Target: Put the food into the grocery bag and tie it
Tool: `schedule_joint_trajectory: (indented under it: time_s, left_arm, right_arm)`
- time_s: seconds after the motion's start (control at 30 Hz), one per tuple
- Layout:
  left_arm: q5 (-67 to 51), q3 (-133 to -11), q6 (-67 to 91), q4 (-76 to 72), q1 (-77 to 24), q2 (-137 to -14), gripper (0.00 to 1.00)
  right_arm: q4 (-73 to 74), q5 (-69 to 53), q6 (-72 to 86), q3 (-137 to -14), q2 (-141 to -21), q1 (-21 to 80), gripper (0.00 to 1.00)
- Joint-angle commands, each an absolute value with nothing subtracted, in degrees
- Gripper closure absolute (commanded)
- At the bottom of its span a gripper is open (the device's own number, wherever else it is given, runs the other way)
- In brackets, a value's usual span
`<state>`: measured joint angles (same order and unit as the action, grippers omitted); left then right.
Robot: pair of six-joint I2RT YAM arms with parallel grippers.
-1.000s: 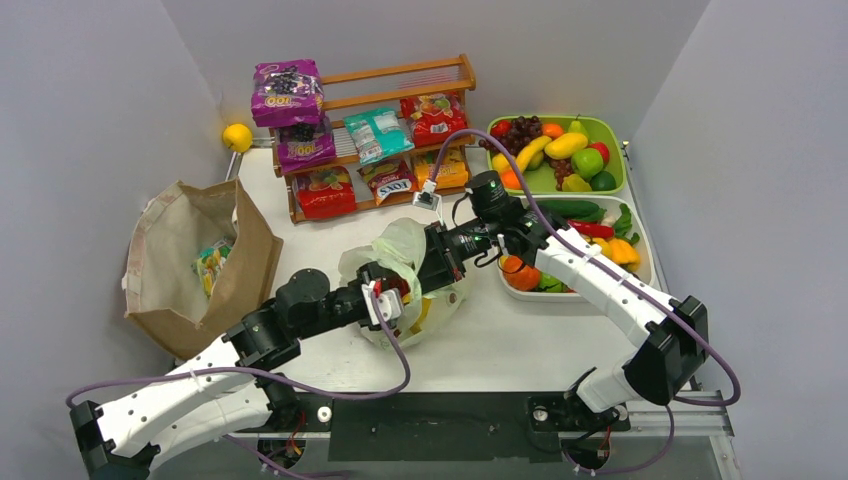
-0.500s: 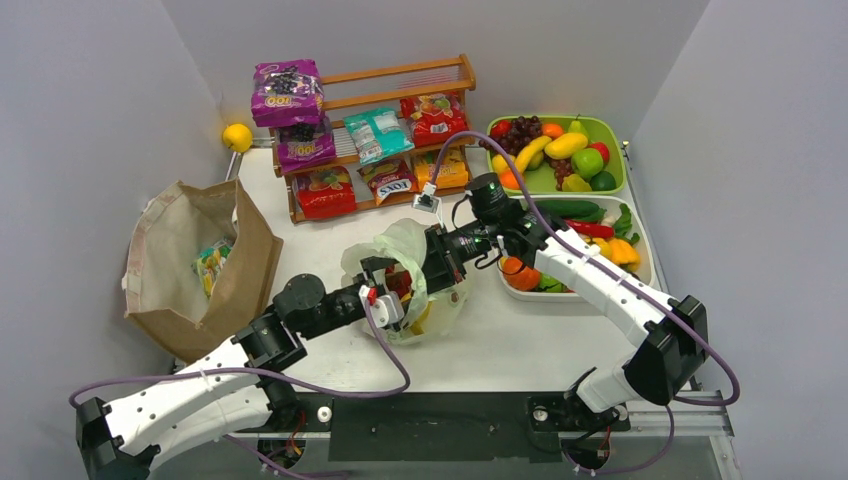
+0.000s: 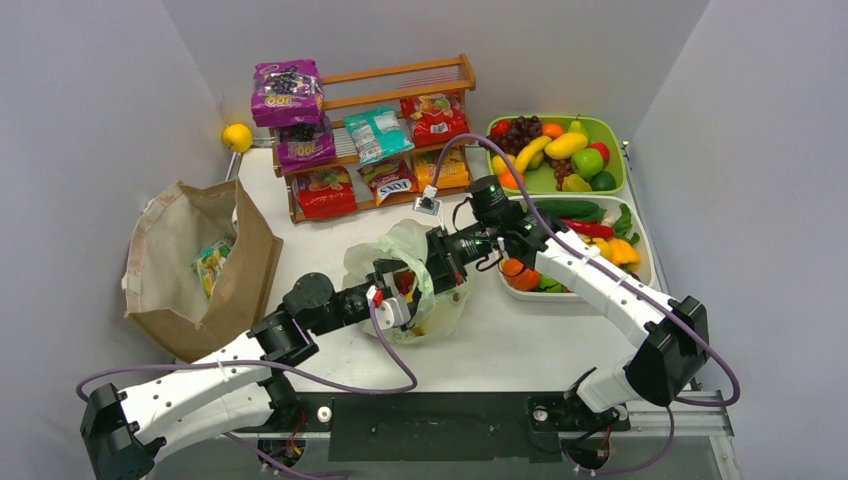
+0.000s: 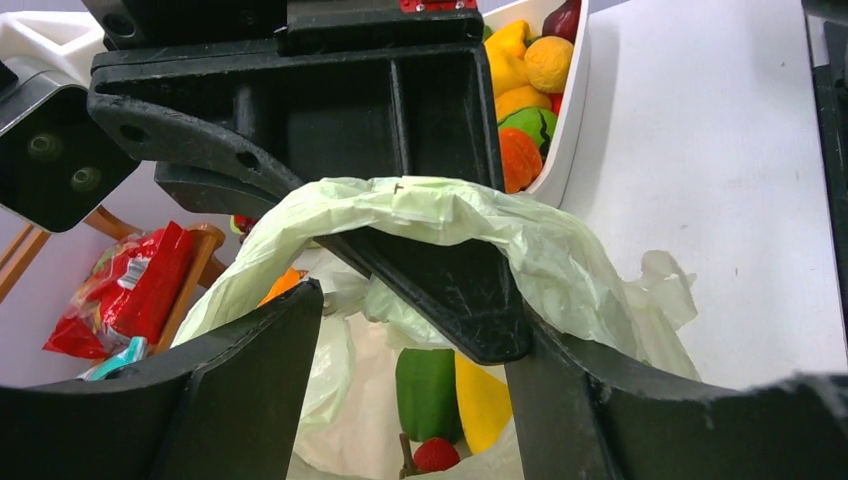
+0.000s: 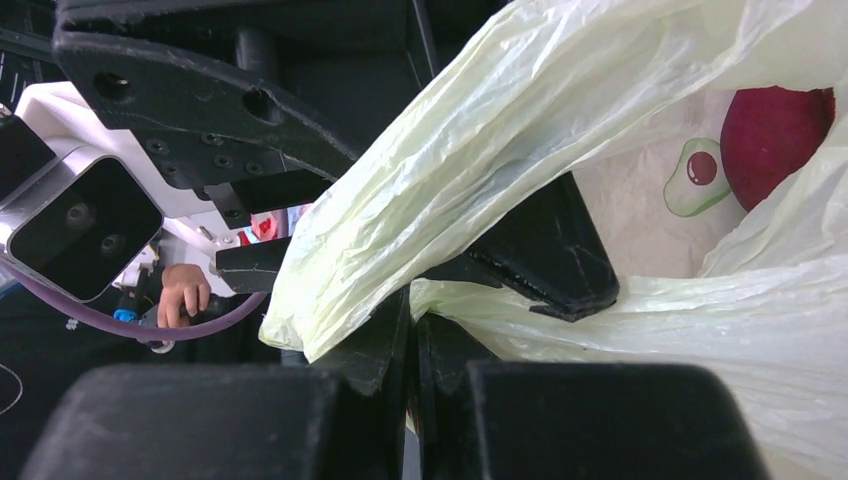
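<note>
The pale green grocery bag (image 3: pixel 405 250) sits mid-table with its mouth held up between both arms. My right gripper (image 5: pixel 411 335) is shut on a fold of the bag's rim (image 5: pixel 470 170). My left gripper (image 4: pixel 415 330) stands open at the bag's mouth, with plastic draped over its right finger (image 4: pixel 580 400). Inside the bag lie food pieces: a green pepper (image 4: pixel 428 390), a yellow piece (image 4: pixel 482 400) and a red strawberry (image 4: pixel 436 455). A dark red fruit (image 5: pixel 775 130) also shows in the bag. In the top view the two grippers meet at the bag, the left (image 3: pixel 392 292) and the right (image 3: pixel 440 265).
A brown paper bag (image 3: pixel 200 265) stands at the left. A wooden rack (image 3: pixel 400 75) at the back holds snack packets (image 3: pixel 325 190). A green tray (image 3: pixel 618 130) of fruit and a white tray (image 3: pixel 645 262) of vegetables sit at the right. A yellow ball (image 3: pixel 237 137) lies near the back left wall.
My left arm has pushed a little further right toward the bag and its jaws have opened wider. The right gripper has kept its hold without moving.
</note>
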<state>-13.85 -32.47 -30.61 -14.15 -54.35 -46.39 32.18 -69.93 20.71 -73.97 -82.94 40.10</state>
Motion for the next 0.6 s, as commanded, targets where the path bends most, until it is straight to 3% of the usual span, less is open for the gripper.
schedule_joint_trajectory:
  time_s: [0.0, 0.1, 0.2, 0.33, 0.47, 0.57]
  left_arm:
    - [-16.6, -33.0, -29.2, -21.6, -54.6, -46.8, 0.41]
    - [-17.6, -33.2, -28.9, -21.7, -54.6, -47.0, 0.51]
    - [-17.9, -33.1, -28.9, -21.4, -54.6, -47.0, 0.72]
    - [-18.0, -32.9, -29.0, -21.5, -54.6, -46.9, 0.88]
    - [-17.3, -33.0, -28.7, -21.5, -54.6, -46.5, 1.0]
    - [-16.7, -32.7, -28.5, -21.5, -54.6, -46.2, 1.0]
  right_arm:
    - [30.8, -71.3, 19.9, -73.4, -80.2, 39.9, 1.0]
    - [30.8, -71.1, 19.9, -73.1, -80.0, 39.8, 1.0]
    - [30.8, -71.0, 20.1, -73.2, -79.7, 39.9, 1.0]
    - [30.8, -70.5, 20.6, -72.9, -79.5, 39.8, 1.0]
    - [30.8, -69.3, 21.4, -72.5, -78.8, 39.7, 1.0]
    - [30.8, -68.4, 22.1, -72.2, -78.2, 39.6, 1.0]
